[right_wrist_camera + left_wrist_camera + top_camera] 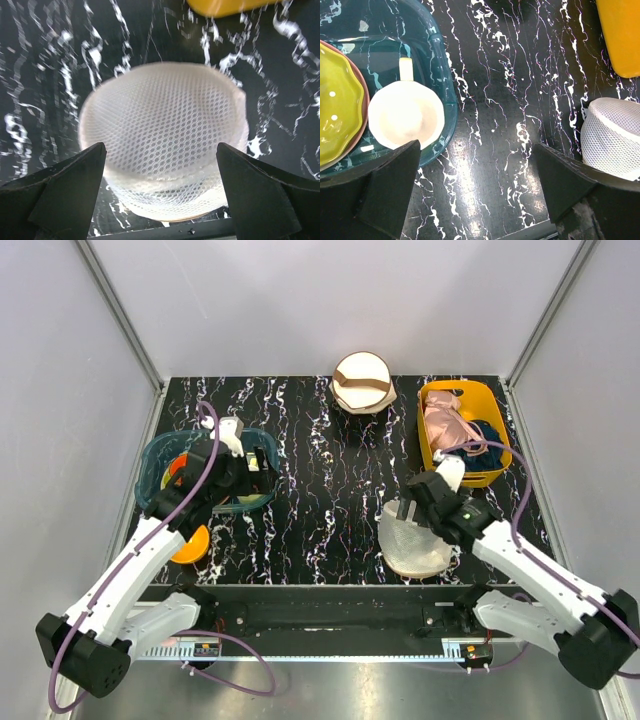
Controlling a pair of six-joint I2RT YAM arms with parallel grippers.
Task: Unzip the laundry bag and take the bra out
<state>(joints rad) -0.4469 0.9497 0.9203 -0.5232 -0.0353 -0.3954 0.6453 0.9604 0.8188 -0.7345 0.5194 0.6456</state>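
Laundry bag (pixel 162 135) lies dome up on the table (pixel 330 490), between the right gripper (pixel 161 150) fingers and just below them. The right jaws are spread wide and hold nothing. We can't tell whether they touch the mesh. The left gripper (pixel 477 150) is also wide and empty over bare table. The bag sits just past its right finger, and a tub (pixel 440 75) with a cup (pixel 405 115) sits past its left finger.

Our read on handling:
- The bag looks light and the mesh soft, so the dome will likely cave under a squeeze.
- It could skate on the glossy tabletop, so one gripper should pin it while the other works the zip.
- We can't spot the zip pull in any view. The doubled rim on the edge nearest the right jaws is our best guess for the track.
- Grip at that rim, not on the dome.

The bra isn't visible through the mesh. We expect it to be limp, with straps that may snag on the zip, so we'd pinch a cup edge.
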